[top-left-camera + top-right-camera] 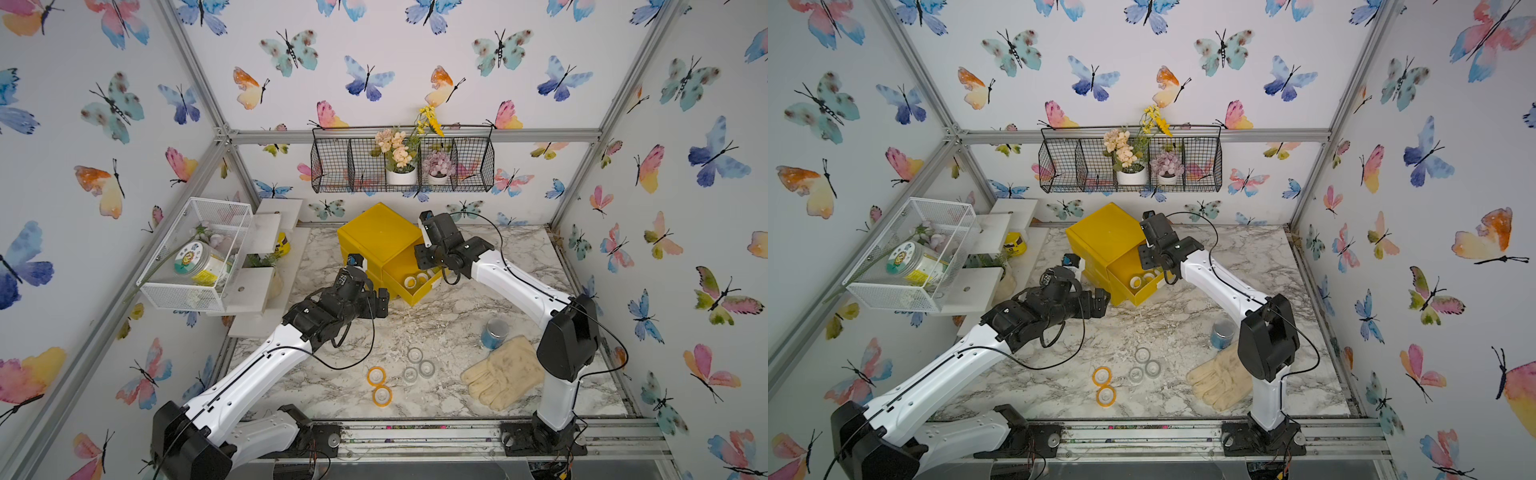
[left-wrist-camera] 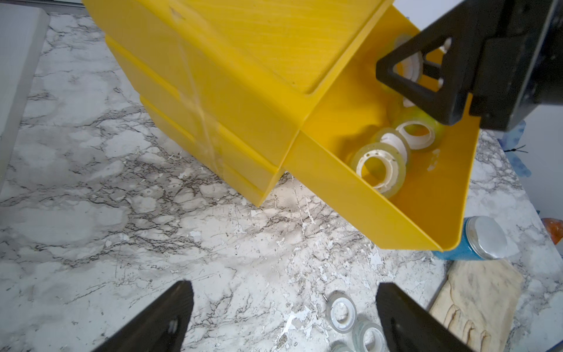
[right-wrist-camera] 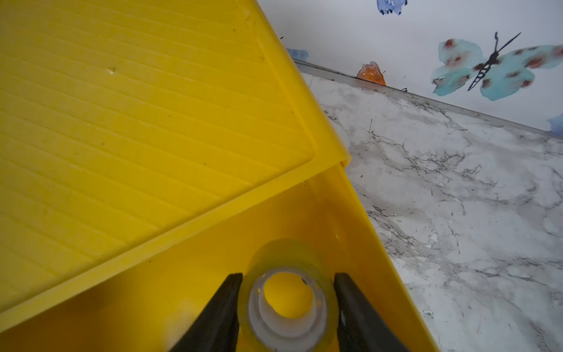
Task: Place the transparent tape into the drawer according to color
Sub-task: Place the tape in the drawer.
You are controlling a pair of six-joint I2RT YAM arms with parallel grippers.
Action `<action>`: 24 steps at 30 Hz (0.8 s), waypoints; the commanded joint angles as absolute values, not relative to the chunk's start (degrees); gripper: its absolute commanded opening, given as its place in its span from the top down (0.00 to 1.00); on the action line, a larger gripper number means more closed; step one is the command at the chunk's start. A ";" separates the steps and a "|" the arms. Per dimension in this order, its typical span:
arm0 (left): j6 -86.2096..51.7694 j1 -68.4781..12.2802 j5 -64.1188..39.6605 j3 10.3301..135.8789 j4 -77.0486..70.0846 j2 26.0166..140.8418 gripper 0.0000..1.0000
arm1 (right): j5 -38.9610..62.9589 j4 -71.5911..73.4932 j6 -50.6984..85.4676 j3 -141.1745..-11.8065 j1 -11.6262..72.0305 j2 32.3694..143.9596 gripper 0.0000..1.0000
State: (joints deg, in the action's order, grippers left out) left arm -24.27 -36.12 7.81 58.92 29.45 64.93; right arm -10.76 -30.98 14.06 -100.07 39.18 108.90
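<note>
Transparent tape (image 2: 367, 154) in drawer (image 2: 350, 195)

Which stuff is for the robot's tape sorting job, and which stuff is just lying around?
For the job: yellow drawer box, its open drawer, clear tape rolls inside it, orange tape rolls, clear tape rolls.

Just lying about: glove, blue tin, flower pots, jar in the white basket.
</note>
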 commanded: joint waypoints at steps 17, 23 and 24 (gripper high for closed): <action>-25.68 -29.13 4.02 68.30 26.01 69.21 0.01 | -6.68 -23.67 19.47 -81.23 39.02 85.00 0.43; -26.48 -28.52 3.90 71.53 25.28 72.73 0.01 | -6.34 -24.55 23.02 -67.95 39.07 74.00 0.50; -26.54 -28.43 4.58 71.63 25.06 73.13 0.01 | -6.03 -24.61 23.61 -66.44 39.02 72.86 0.51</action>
State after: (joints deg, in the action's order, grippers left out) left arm -26.02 -28.82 5.04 70.57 26.13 71.85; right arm -7.42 -23.99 20.82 -70.15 39.18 74.30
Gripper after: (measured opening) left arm 0.986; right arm 0.495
